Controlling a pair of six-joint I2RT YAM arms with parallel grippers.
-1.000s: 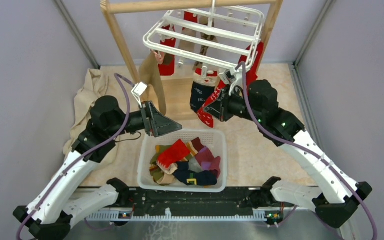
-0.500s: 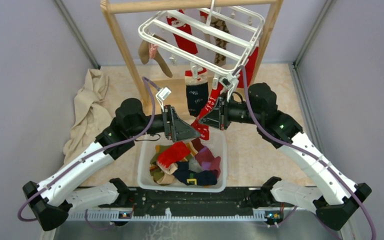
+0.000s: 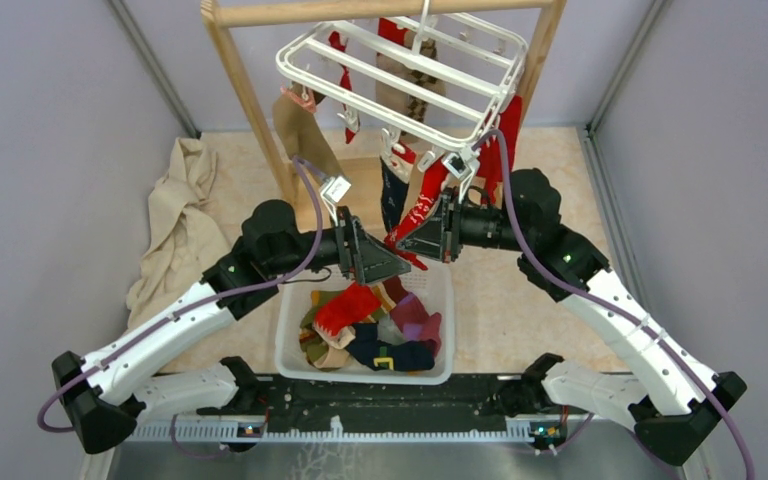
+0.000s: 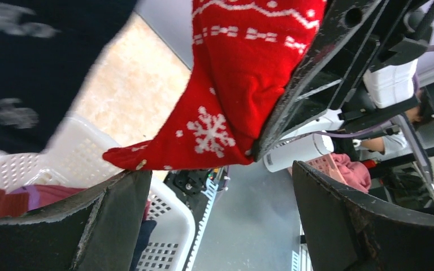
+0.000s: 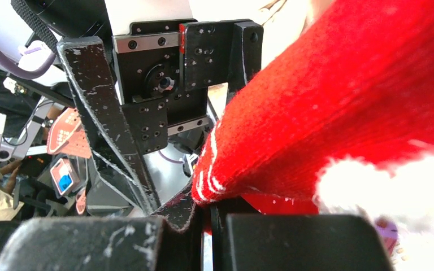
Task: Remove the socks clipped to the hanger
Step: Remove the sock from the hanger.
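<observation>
- My right gripper (image 3: pixel 422 232) was clamped fully together on the red knitted sock with white snowflakes (image 3: pixel 415 212). It pinched the sock low down, near the foot end, and in the right wrist view the fabric bulged out just above my closed pads (image 5: pixel 90 243).
- That sock ran taut on a slant up to a small white clip (image 3: pixel 452 163) at the near right corner of the white plastic slatted hanger (image 3: pixel 390 118). The hanger hung tilted under the pale wooden frame (image 3: pixel 250 100). The sock was not yet free.
- My left gripper (image 3: pixel 375 258) stood spread as wide as it goes and held nothing. The sock's toe hung just above the gap between its fingers, near the far rim of the white mesh basket (image 3: pixel 288 340).
- A tan sock (image 3: pixel 300 135), a navy sock (image 3: pixel 392 195) and more red ones behind the slats were also clipped up.
- As I judged it, the pull needed to run steadily along the sock's length, down and toward the basket, so the clip let go instead of the whole hanger swinging after me.
- A sideways jerk risked twisting the hanger on its hook.
- I would have kept my right pads shut until the sock was over the basket.
</observation>
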